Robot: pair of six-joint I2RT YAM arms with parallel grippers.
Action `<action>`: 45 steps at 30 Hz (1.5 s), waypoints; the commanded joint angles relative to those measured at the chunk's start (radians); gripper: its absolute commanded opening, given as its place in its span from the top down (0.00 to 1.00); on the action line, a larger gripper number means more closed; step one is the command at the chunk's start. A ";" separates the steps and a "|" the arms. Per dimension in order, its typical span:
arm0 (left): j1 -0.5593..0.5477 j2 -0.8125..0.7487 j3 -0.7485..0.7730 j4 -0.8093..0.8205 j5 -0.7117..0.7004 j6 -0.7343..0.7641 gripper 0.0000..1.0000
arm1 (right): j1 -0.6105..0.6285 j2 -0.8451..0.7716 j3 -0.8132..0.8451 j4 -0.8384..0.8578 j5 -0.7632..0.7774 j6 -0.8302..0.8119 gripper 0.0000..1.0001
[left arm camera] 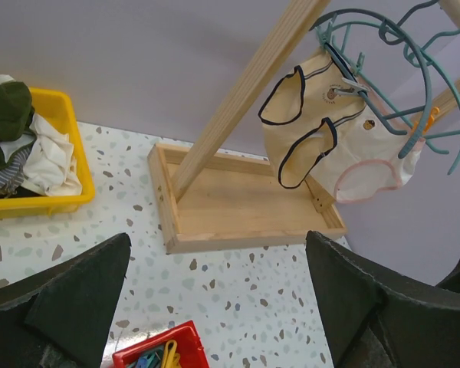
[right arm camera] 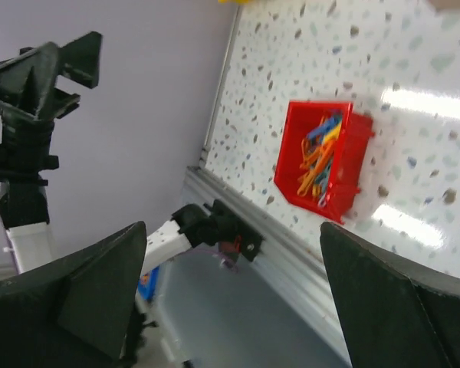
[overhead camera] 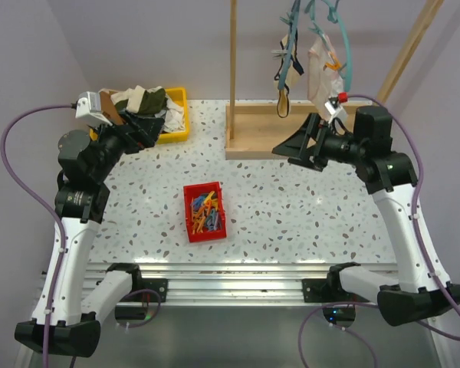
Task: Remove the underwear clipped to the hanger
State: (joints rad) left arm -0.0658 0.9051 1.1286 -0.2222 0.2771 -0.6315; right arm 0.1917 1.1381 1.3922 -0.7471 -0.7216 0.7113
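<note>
A teal clip hanger hangs from the wooden stand. Two briefs are clipped to it: a beige one with black trim and a white to pale pink one behind it on the right. In the top view the beige brief and the pale one hang edge-on under the hanger. My left gripper is open and empty, near the yellow bin, far from the briefs. My right gripper is open and empty, just below the hanging briefs, facing left.
The wooden stand's tray base and upright stand at the back. A yellow bin of clothes is at the back left. A red bin of coloured pegs sits mid-table and shows in the right wrist view.
</note>
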 commanded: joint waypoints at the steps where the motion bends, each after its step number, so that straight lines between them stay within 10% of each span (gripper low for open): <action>1: 0.001 -0.015 0.014 0.009 0.010 0.021 0.00 | 0.002 0.018 0.203 -0.109 0.040 -0.195 0.01; 12: 0.001 0.003 -0.023 0.049 0.066 -0.007 0.00 | 0.057 0.156 0.510 -0.106 0.574 -0.483 0.01; 31: 0.001 -0.009 -0.030 0.072 0.145 -0.027 0.00 | 0.265 0.555 0.939 -0.070 1.111 -0.378 0.14; 45: 0.001 -0.043 -0.032 0.047 0.120 -0.017 0.00 | 0.267 0.720 1.108 -0.202 1.182 -0.403 0.34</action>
State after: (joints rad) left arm -0.0658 0.8825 1.0981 -0.1818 0.4007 -0.6613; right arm 0.4538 1.8637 2.4535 -0.9272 0.4030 0.3130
